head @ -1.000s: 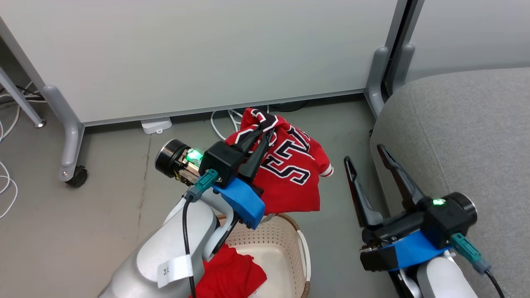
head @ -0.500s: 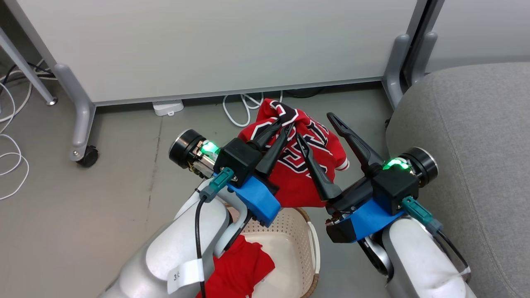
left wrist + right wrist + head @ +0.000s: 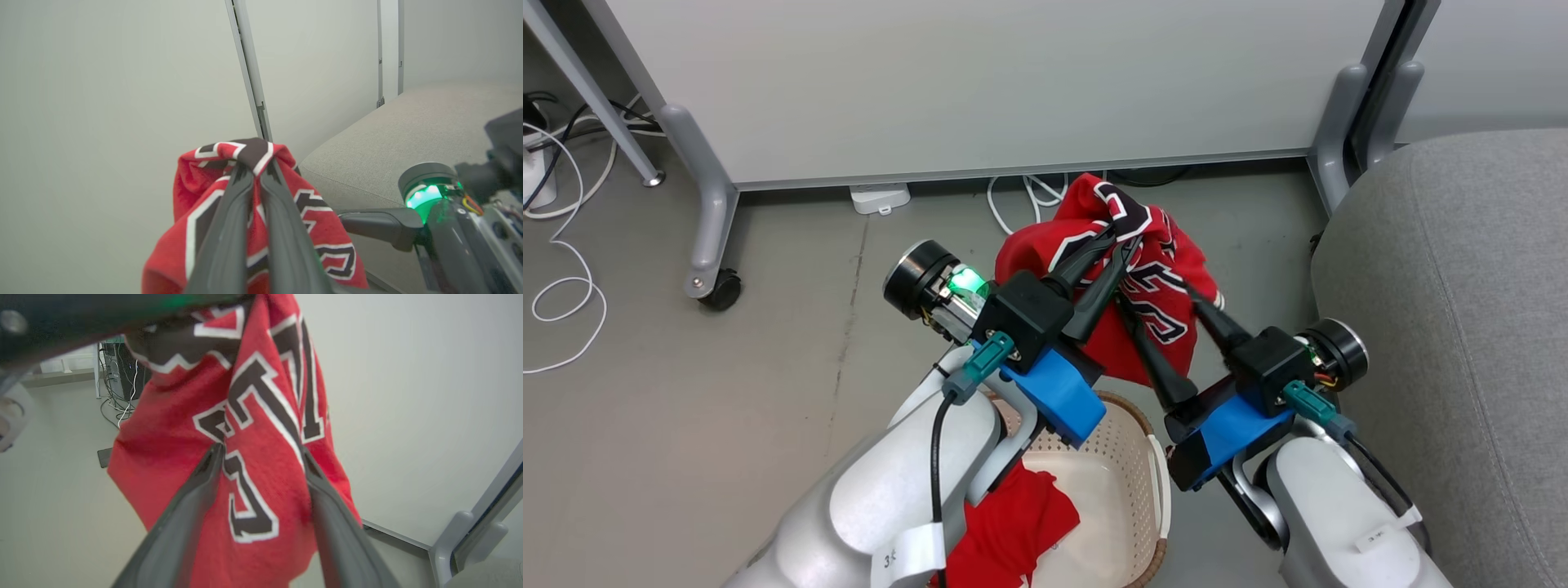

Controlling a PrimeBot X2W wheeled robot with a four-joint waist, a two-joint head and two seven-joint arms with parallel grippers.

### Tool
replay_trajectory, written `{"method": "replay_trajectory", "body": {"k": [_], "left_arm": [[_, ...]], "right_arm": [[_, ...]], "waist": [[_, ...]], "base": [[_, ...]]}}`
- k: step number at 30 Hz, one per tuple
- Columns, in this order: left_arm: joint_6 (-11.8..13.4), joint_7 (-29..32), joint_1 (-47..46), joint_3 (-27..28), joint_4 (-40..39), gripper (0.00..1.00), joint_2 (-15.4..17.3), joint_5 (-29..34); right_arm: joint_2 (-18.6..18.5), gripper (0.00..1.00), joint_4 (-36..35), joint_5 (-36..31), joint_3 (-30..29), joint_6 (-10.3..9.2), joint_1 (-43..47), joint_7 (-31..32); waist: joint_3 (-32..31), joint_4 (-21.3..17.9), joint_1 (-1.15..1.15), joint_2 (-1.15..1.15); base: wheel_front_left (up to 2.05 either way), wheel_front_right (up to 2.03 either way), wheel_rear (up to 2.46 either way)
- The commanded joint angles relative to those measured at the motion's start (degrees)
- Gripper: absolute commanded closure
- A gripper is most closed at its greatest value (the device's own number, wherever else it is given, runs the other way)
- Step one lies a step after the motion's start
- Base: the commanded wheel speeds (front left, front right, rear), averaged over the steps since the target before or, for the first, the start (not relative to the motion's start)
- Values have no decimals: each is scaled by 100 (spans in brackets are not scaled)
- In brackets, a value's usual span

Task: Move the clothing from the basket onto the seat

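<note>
Left gripper (image 3: 1123,237) of mine clamped on jersey (image 3: 1172,265) at top fold. Jersey hangs above basket (image 3: 1131,457), near seat (image 3: 1462,286). My right gripper (image 3: 1156,292) spread wide, fingers straddling hanging panel. Fabric soft, light, limp (likely drapes, swings). Best second hold: pinch bunched lower panel. Plain red garment (image 3: 1013,531) lies in basket.

Jersey (image 3: 1152,269) hangs btwn my 2 arms above the far rim of the basket (image 3: 1119,482), so I've no way through the middle. Right of the right gripper (image 3: 1153,292) the seat (image 3: 1462,286) top lies open. Far side is walled by the partition panel (image 3: 1013,82) & its grey leg (image 3: 1331,139); cables (image 3: 1025,196) at its foot. Floor (image 3: 727,367) on my left is open.
</note>
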Motion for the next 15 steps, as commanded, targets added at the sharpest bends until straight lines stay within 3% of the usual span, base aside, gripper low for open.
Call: {"method": "replay_trajectory", "body": {"k": [1, 15], "left_arm": [[13, -43, -69, -16, -38, 100, -2, -5], [56, -81, -25, -53, 40, 100, 53, -80]], "right_arm": [[-5, 100, 87, 124, 50, 1, -134, -4], [-3, 100, 22, 250, 136, 1, -120, -4]], "waist": [[-14, 4, 0, 0], [-26, -72, 0, 0]], "base": [[0, 0, 0], [0, 0, 0]]}}
